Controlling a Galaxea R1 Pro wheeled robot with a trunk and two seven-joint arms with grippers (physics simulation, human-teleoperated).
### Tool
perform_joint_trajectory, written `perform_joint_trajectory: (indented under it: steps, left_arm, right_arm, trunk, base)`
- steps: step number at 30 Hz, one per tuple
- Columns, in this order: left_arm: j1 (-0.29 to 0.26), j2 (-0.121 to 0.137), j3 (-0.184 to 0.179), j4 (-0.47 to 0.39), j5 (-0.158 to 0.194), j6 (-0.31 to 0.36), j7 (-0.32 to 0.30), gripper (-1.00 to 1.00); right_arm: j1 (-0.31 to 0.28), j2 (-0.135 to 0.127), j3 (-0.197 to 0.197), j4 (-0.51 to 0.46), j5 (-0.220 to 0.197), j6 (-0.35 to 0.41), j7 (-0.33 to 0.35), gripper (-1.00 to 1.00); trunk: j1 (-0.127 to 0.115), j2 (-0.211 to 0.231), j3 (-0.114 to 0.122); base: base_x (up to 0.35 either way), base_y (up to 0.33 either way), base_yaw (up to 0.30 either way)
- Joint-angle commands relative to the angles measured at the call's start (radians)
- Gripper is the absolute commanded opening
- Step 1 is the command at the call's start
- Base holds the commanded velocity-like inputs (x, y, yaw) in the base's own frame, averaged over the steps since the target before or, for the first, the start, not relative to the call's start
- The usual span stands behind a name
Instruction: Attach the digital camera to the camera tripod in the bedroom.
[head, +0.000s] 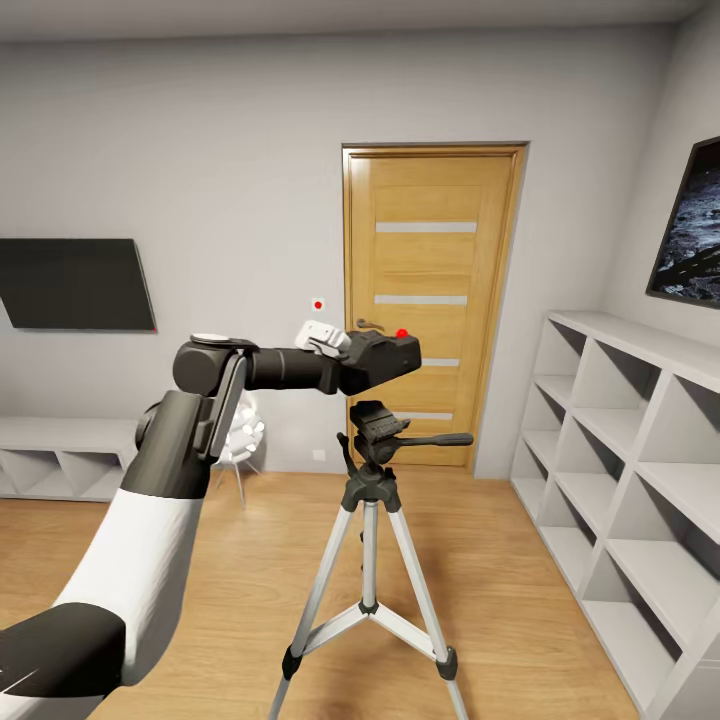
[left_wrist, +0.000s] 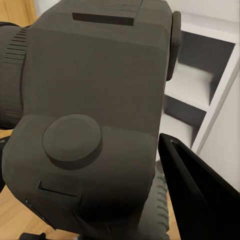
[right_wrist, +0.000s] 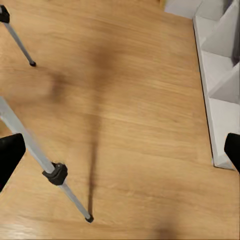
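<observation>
Reaching out level from the robot's left side, the left arm carries the left gripper (head: 350, 352) clamped around the digital camera (head: 385, 357), its fingers closed on the near end of the black body. A red button (head: 402, 333) sits on top of the camera, at the end away from the gripper. In the left wrist view the camera (left_wrist: 95, 115) sits right against the lens, showing a round raised disc and a ribbed barrel to one side, with one dark finger (left_wrist: 200, 192) alongside its body.

Under the held camera, and just apart from it, stands the camera tripod (head: 369, 545). Its black head (head: 376, 425) is below the camera with a visible gap between them, and its long side handle (head: 440, 439) sticks out on the side away from the arm. The silver legs spread down to the light wooden floor (head: 520, 600).

Beyond the gripper is an oak door (head: 432, 300) with frosted strips; grey cube shelving (head: 640, 460) lines the wall on the far side from the arm.

The right gripper (right_wrist: 120, 150) hangs open, its two dark fingertips wide apart at the picture's edges, grasping nothing, with floor, two tripod legs (right_wrist: 47, 162) and a shelving corner (right_wrist: 220, 100) beneath.
</observation>
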Motion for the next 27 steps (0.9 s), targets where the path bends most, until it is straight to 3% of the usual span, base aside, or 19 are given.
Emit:
perform_joint_trajectory:
  steps: [1, 3, 5, 6, 11, 14, 15, 21, 22, 23, 25, 27]
  left_arm:
    - [-0.001, -0.002, 0.001, -0.001, -0.009, 0.004, -0.011, -1.0]
    - [-0.001, -0.002, 0.001, 0.0, -0.009, 0.004, -0.011, -1.0]
    - [-0.001, -0.003, 0.001, 0.0, -0.009, 0.004, -0.011, -1.0]
    - [-0.001, -0.003, 0.001, 0.0, -0.009, 0.004, -0.011, -1.0]
    - [-0.001, -0.003, 0.001, -0.001, -0.009, 0.004, -0.011, -1.0]
    - [-0.001, -0.003, 0.001, -0.001, -0.009, 0.004, -0.011, -1.0]
    - [-0.001, -0.003, 0.001, -0.002, -0.009, 0.004, -0.011, -1.0]
    - [-0.001, -0.003, 0.001, -0.002, -0.009, 0.004, -0.011, -1.0]
    - [-0.001, -0.003, 0.001, -0.002, -0.009, 0.004, -0.011, -1.0]
    - [-0.001, -0.003, 0.001, -0.002, -0.009, 0.004, -0.011, -1.0]
    - [-0.001, -0.003, 0.001, -0.002, -0.009, 0.004, -0.011, -1.0]
    - [-0.001, -0.003, 0.001, -0.002, -0.009, 0.004, -0.011, -1.0]
  right_arm:
    - [0.0, -0.003, 0.001, -0.043, 0.003, -0.003, 0.035, 1.0]
    - [0.0, -0.008, 0.0, -0.068, 0.003, -0.003, 0.075, 1.0]
    - [0.0, -0.027, -0.003, -0.1, 0.002, -0.003, 0.163, 1.0]
    - [0.0, -0.044, -0.006, -0.118, 0.0, -0.002, 0.238, 1.0]
    - [0.0, -0.081, -0.027, -0.196, -0.003, -0.001, 0.48, 1.0]
    - [0.0, -0.087, -0.063, -0.233, -0.004, -0.001, 0.542, 1.0]
    - [0.0, -0.09, -0.11, -0.268, -0.006, 0.001, 0.582, 1.0]
    - [0.0, -0.093, -0.129, -0.321, -0.007, 0.005, 0.665, 1.0]
    - [0.0, -0.098, -0.157, -0.362, -0.007, 0.011, 0.748, 1.0]
    - [0.0, -0.1, -0.179, -0.382, -0.007, 0.014, 0.784, 1.0]
    - [0.0, -0.103, -0.217, -0.425, -0.007, 0.026, 0.834, 1.0]
    - [0.0, -0.103, -0.227, -0.442, -0.007, 0.044, 0.845, 1.0]
  trunk:
    - [0.0, -0.001, 0.0]
    - [0.0, -0.001, 0.0]
    - [0.0, -0.001, 0.0]
    - [0.0, -0.001, 0.0]
    - [0.0, -0.001, 0.0]
    - [0.0, -0.001, 0.0]
    - [0.0, -0.001, 0.0]
    - [0.0, -0.001, 0.0]
    - [0.0, -0.001, 0.0]
    - [0.0, -0.001, 0.0]
    - [0.0, -0.001, 0.0]
    - [0.0, -0.001, 0.0]
  base:
    - [0.0, 0.0, 0.0]
    - [0.0, 0.0, 0.0]
    - [0.0, 0.0, 0.0]
    - [0.0, 0.0, 0.0]
    - [0.0, 0.0, 0.0]
    - [0.0, 0.0, 0.0]
    - [0.0, 0.0, 0.0]
    - [0.0, 0.0, 0.0]
    - [0.0, 0.0, 0.0]
    - [0.0, 0.0, 0.0]
    - [0.0, 0.0, 0.0]
    - [0.0, 0.0, 0.0]
